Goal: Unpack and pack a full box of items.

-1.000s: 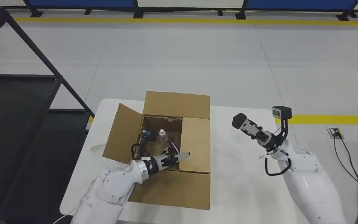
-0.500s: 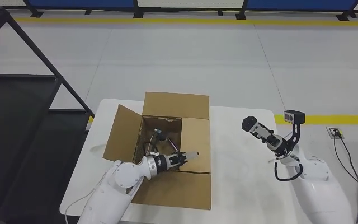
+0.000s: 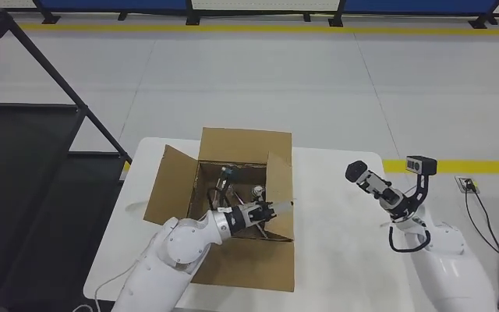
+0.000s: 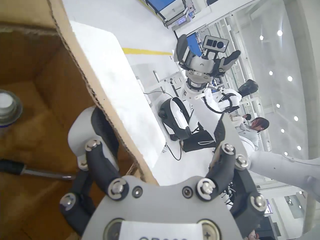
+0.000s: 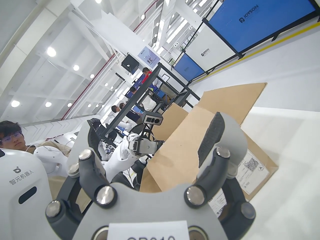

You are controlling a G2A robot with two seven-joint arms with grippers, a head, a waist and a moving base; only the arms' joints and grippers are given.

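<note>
An open cardboard box (image 3: 234, 261) stands on the white table (image 3: 335, 242). Inside it I see a white-capped bottle (image 3: 256, 190) (image 4: 6, 108) and a thin pen-like rod (image 4: 37, 172). My left gripper (image 3: 273, 209) (image 4: 152, 123) is open and straddles the box's right flap (image 3: 281, 187) (image 4: 82, 66). One finger is inside the box and one outside. That flap stands tilted upward. To the right of the box, my right gripper (image 3: 360, 173) (image 5: 155, 128) hangs open above the table, holding nothing.
The box's left flap (image 3: 168, 183) and far flap (image 3: 245, 146) are spread outward. A black metal frame (image 3: 62, 93) stands left of the table. Bare tabletop lies between the box and the right arm.
My left gripper has moved right across the box to its right flap, which has risen from lying flat to tilted up. The right arm has drawn back to the right.
</note>
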